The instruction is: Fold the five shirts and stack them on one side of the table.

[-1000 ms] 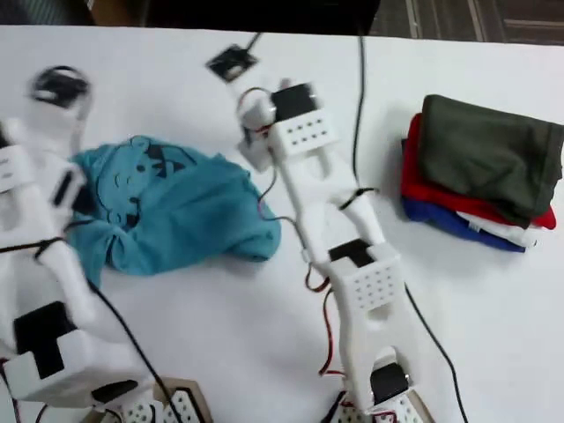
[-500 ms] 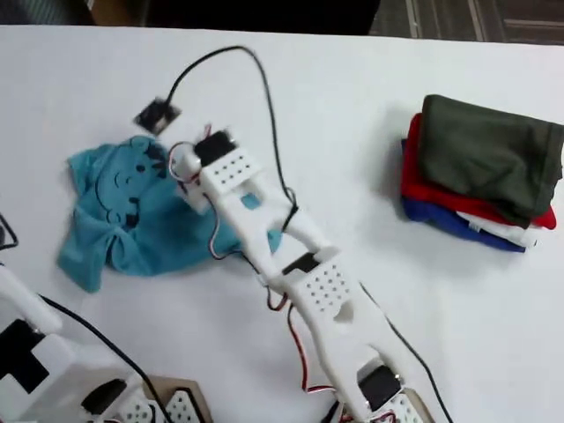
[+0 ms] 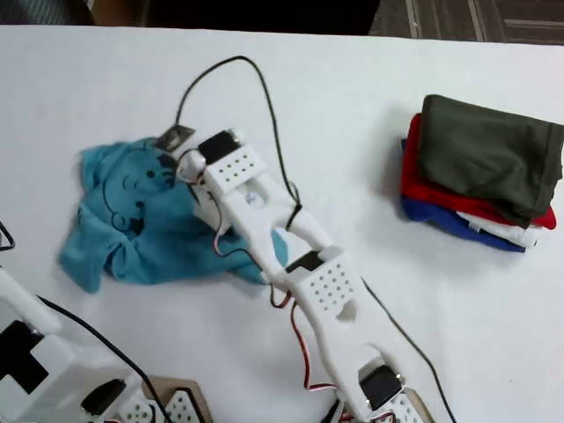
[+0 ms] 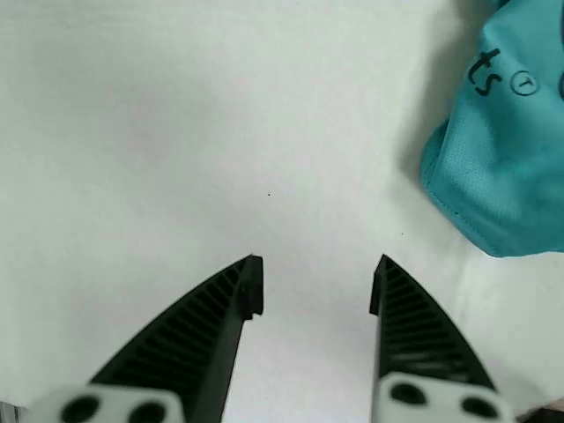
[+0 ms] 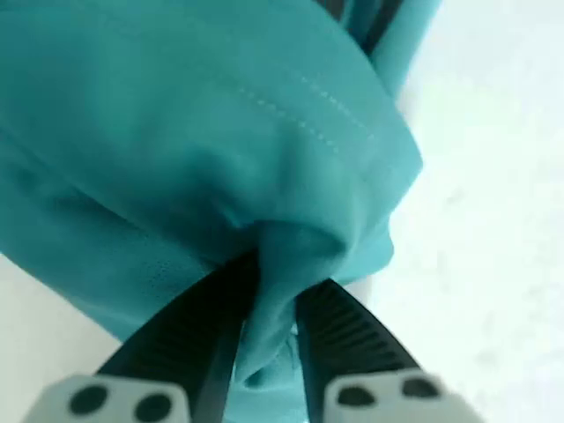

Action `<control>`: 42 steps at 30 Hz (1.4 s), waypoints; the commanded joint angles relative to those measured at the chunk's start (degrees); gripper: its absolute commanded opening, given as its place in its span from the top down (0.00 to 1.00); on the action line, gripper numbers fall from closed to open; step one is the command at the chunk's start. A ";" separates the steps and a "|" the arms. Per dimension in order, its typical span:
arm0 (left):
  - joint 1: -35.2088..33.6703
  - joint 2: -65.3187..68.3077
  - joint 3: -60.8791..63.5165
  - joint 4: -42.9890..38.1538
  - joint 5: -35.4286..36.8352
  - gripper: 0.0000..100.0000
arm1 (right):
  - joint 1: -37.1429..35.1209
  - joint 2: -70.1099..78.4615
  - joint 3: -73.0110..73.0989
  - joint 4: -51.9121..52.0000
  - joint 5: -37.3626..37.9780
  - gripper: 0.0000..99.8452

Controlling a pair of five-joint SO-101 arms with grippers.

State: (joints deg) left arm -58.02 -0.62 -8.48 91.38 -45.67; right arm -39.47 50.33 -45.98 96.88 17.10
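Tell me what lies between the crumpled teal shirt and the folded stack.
High view: the white right arm and a black cable cross between the crumpled teal shirt and the folded shirt stack; otherwise bare white table.

We see the right arm (image 3: pixel 330 286) covering the right part of the teal shirt (image 3: pixel 132 229) at centre frame; the lower-left edge cuts off the left arm (image 3: pixel 35 374).

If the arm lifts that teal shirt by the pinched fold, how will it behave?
Probably floppy: the teal shirt lies crumpled and bunches where the right end effector pinches it. Likely light, so the rest would drape and drag along. The thin fold might slip out.
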 commanded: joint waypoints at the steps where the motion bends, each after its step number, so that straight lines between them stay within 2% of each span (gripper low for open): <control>1: -0.18 -2.73 -2.59 -0.09 -0.70 0.78 | 2.86 -11.82 8.18 1.10 4.04 0.98; 5: -0.09 -2.64 -2.59 -0.09 -0.70 0.78 | 9.80 -23.69 20.92 -0.48 9.85 0.98; 8: -0.09 -2.64 -2.59 -0.09 -0.70 0.78 | 16.92 -29.32 28.13 -6.29 13.63 0.98; 11: 1.14 -2.64 -2.33 -0.53 -0.70 0.78 | 21.14 -30.81 30.51 -12.18 14.33 0.98; 16: 3.78 -2.73 2.77 -3.16 -0.70 0.78 | 18.77 -31.43 30.24 -13.05 14.07 0.98; 23: 4.22 -2.81 8.31 -8.44 -0.70 0.78 | 17.80 -38.11 17.93 -4.62 14.07 0.98; 27: 4.84 -2.81 8.92 -10.11 -0.70 0.78 | 17.01 -38.73 15.30 -8.13 12.84 0.98; 32: 5.36 -2.81 8.84 -10.02 -0.70 0.78 | 15.08 -30.02 17.76 -11.56 9.58 0.97; 35: 5.36 -2.81 8.84 -10.11 -0.70 0.78 | 14.90 -23.69 17.58 -12.18 9.58 0.88; 40: 5.36 -2.81 8.84 -10.20 -0.70 0.78 | 16.84 -19.65 14.77 -13.23 9.76 0.65; 42: 5.36 -2.81 8.84 -10.20 -0.70 0.78 | 17.45 -20.53 11.34 -12.09 9.49 0.63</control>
State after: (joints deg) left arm -53.19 -0.53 0.57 81.98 -46.02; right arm -23.38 30.99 -28.92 84.22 27.12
